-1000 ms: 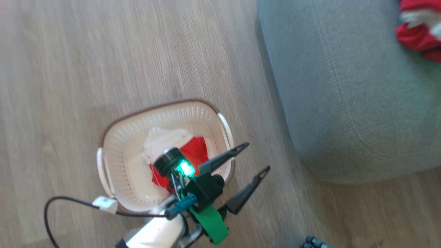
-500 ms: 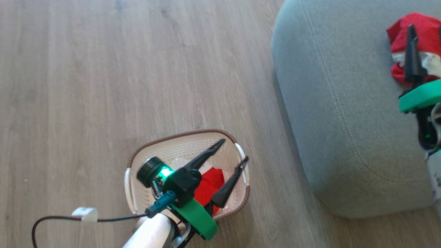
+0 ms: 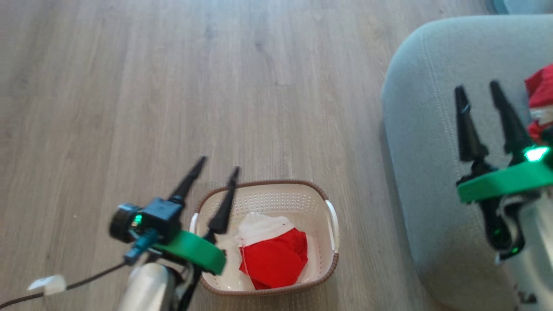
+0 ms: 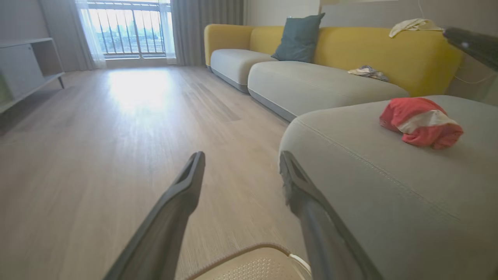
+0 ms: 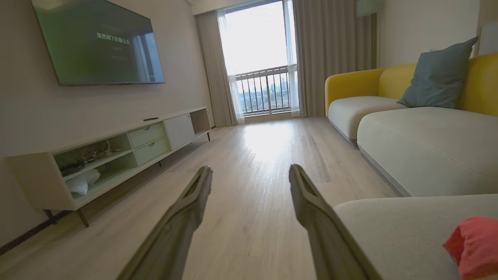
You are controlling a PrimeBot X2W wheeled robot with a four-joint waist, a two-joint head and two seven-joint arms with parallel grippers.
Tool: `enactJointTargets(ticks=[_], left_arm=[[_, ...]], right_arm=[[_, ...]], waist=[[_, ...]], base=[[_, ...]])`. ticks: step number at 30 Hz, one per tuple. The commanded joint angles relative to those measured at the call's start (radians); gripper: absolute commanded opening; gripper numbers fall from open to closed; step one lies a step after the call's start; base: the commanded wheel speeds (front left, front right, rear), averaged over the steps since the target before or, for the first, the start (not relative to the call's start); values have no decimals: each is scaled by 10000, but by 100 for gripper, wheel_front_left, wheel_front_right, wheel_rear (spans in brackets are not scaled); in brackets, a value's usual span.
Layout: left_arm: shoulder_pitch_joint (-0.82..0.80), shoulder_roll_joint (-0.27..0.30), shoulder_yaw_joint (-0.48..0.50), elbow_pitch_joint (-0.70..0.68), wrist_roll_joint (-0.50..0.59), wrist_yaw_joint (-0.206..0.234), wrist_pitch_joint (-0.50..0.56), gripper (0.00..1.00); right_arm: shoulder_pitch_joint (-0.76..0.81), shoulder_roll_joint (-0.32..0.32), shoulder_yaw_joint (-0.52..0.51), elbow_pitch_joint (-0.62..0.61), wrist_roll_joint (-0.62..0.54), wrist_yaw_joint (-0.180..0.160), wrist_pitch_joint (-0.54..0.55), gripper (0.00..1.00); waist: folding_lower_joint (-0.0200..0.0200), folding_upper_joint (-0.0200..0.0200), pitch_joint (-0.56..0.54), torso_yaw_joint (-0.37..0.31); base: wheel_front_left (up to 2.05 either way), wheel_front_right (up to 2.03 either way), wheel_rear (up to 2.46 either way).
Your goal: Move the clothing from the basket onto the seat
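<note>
Two red garments are lying in different places. Nearest, the basket [image 3: 276,185] is sitting on the wooden floor [image 3: 151,86]. The first garment [image 3: 276,261], red with a white band, is lying crumpled inside it, toward its right half. The left hand [image 3: 218,164] is hovering over the basket's far left corner, its two dark fingers standing apart with nothing between them.

To the right, the seat [image 3: 414,142] is standing near the basket, with a strip of floor showing between them. The right hand [image 3: 477,86] is hanging over the seat, its fingers also spread wide and gripping nothing. Just to its right, the second garment [image 3: 539,93] is resting bunched up on the seat's top.

Farther off, in the left wrist view, a yellow sofa [image 4: 389,46] with pale seat pads is running along the far wall. It is carrying a blue-grey cushion [image 4: 299,37].
</note>
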Motion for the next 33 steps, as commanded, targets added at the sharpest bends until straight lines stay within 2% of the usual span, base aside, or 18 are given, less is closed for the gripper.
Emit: enactJointTargets(ticks=[1,5,8,18,23,33], left_arm=[[-136,-45,513,-308,-7,121,-51,100],[-61,-57,1153,-286,-462,488,-51,100],[36,-59,1382,-205,-348,637,-51,100],[400,-61,1563,-176,-584,1150,-51,100],[522,-61,1483,-175,-396,1277,-51,100],[480,-62,1347,-75,-451,1237,-51,100]], right_arm=[[100,37,172,-405,-58,-2,-94,100],[799,595,95,-633,-41,-2,-94,100],[1216,686,345,-516,-460,-2,-94,100],[2096,1313,293,-348,-1487,-2,-94,100],[2315,1705,100,-324,-1709,-2,-94,100],[2230,1747,10,-290,-1891,-2,-94,100]], waist=[[1,0,-126,179],[1,0,-202,462],[1,0,-233,551],[1,0,-343,875],[1,0,-293,881],[1,0,-85,889]], base=[[0,0,0],[0,0,0],[0,0,0],[0,0,0],[0,0,0],[0,0,0]])
